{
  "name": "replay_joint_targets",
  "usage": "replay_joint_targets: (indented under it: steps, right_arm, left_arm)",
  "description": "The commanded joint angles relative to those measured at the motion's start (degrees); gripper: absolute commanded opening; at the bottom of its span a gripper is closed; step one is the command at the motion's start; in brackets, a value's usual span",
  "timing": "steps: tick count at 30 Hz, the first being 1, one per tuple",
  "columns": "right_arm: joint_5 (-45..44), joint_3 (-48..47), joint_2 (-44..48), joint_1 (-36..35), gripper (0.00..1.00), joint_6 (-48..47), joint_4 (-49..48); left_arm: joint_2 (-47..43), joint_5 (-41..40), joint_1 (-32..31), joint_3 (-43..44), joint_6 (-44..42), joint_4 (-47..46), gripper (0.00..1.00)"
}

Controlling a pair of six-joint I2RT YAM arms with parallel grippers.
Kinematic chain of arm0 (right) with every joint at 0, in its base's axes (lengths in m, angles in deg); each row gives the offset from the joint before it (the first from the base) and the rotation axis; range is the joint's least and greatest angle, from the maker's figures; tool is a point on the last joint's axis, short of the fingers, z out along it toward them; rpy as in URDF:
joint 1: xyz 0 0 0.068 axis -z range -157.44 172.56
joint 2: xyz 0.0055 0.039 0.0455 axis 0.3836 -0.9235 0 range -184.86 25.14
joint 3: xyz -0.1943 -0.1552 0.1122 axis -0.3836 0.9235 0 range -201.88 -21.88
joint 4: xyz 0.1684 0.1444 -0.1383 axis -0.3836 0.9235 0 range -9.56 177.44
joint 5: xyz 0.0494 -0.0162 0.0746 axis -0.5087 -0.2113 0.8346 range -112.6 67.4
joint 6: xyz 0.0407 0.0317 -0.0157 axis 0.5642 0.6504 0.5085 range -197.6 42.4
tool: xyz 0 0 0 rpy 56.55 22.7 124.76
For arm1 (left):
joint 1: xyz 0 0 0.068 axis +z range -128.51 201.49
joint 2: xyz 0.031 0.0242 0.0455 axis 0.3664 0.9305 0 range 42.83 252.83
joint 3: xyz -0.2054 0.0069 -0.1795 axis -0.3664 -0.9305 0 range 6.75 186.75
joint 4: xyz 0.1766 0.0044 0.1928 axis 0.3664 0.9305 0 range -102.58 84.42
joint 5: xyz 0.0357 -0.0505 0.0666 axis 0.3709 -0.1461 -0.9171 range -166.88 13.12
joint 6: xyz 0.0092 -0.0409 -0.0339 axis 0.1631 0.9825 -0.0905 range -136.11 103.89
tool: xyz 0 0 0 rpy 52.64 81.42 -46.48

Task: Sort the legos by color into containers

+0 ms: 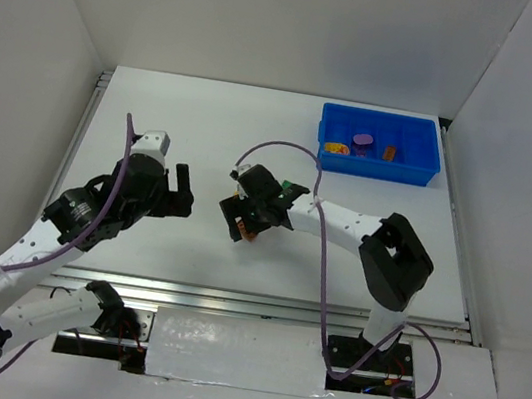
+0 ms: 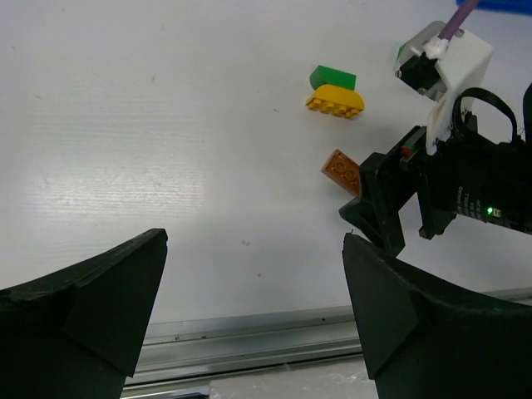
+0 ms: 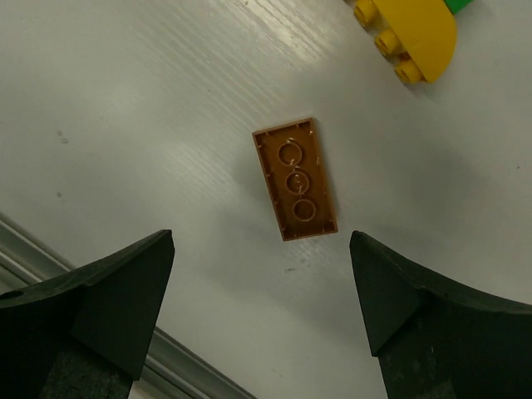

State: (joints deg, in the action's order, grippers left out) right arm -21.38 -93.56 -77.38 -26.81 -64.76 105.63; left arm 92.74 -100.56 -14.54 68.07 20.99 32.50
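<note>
A white table with an aluminium rail along its near edge stands between white walls.

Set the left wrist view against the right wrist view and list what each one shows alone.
Left wrist only: the right gripper with its open fingers from outside, and the whole green brick. Right wrist only: the hollow underside of the brown brick, with three rings. Both: that brown brick, the yellow brick, the white table.
</note>
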Motion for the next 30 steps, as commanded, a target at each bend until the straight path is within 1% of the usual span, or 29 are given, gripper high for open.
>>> replay_joint_targets:
  steps: [1,4,8,11,14,16,17,18,20,21,23,25,26,27,28,30]
  right_arm:
    - [-5.1,-3.5,-2.7,-1.3,0.92,1.5,0.0]
    - [-6.5,-5.0,-5.9,-1.5,0.90,2.5,1.3]
    - [-6.6,-5.5,-7.4,-1.7,0.86,3.2,1.2]
    - [-6.8,-5.3,-8.9,-1.6,0.85,3.2,1.5]
    - [-7.3,-4.7,-9.7,-1.7,0.80,3.2,1.5]
    - [-7.4,-4.4,-10.0,-1.9,0.71,3.8,1.5]
    - [-7.4,-4.3,-10.0,-1.9,0.60,3.9,1.5]
    - [-7.2,-4.3,-10.0,-2.1,0.53,3.9,1.4]
    - [-7.8,-3.9,-9.7,-2.6,0.30,4.6,1.1]
    - [-7.6,-3.8,-9.7,-2.8,0.30,4.6,1.0]
    - [-6.9,-4.0,-9.2,-3.3,0.26,4.6,1.0]
    - [-5.7,-4.1,-8.1,-3.6,0.13,4.3,0.9]
    - [-4.1,-4.1,-6.3,-4.1,0.00,4.2,0.7]
    - [-2.8,-3.9,-5.2,-4.3,0.00,3.7,0.5]
    - [0.5,-3.6,-2.3,-4.3,0.00,3.3,-0.1]
    - [3.3,-3.1,1.0,-4.3,0.00,3.2,-0.8]
  left_arm:
    - [-0.9,2.6,1.0,-1.7,-3.8,-3.9,1.00]
    - [-0.3,4.6,2.4,-2.2,-4.5,-3.9,1.00]
    - [0.0,8.2,4.4,-2.9,-5.4,-4.9,0.99]
    - [-0.3,9.5,5.3,-3.0,-5.8,-5.4,1.00]
    - [-0.6,11.1,6.1,-3.3,-6.3,-5.9,1.00]
    - [-0.7,11.7,6.5,-3.4,-6.5,-6.1,1.00]
    - [-0.7,12.2,6.6,-3.4,-6.7,-6.1,1.00]
    - [-0.6,12.3,6.8,-3.4,-6.9,-6.1,1.00]
    - [-0.6,13.0,7.0,-3.4,-7.0,-6.2,1.00]
    - [-0.6,13.2,7.1,-3.4,-7.1,-6.2,1.00]
    - [-0.7,13.7,7.4,-3.6,-7.4,-6.5,1.00]
    - [-0.7,13.8,7.6,-3.6,-7.5,-6.4,0.99]
    - [-0.8,13.8,7.6,-3.7,-7.5,-6.6,1.00]
    - [-0.8,13.8,7.7,-3.6,-7.6,-6.6,0.99]
    - [-0.7,14.0,7.8,-3.7,-7.7,-6.6,1.00]
    - [-0.7,14.3,8.1,-3.7,-7.7,-6.6,1.00]
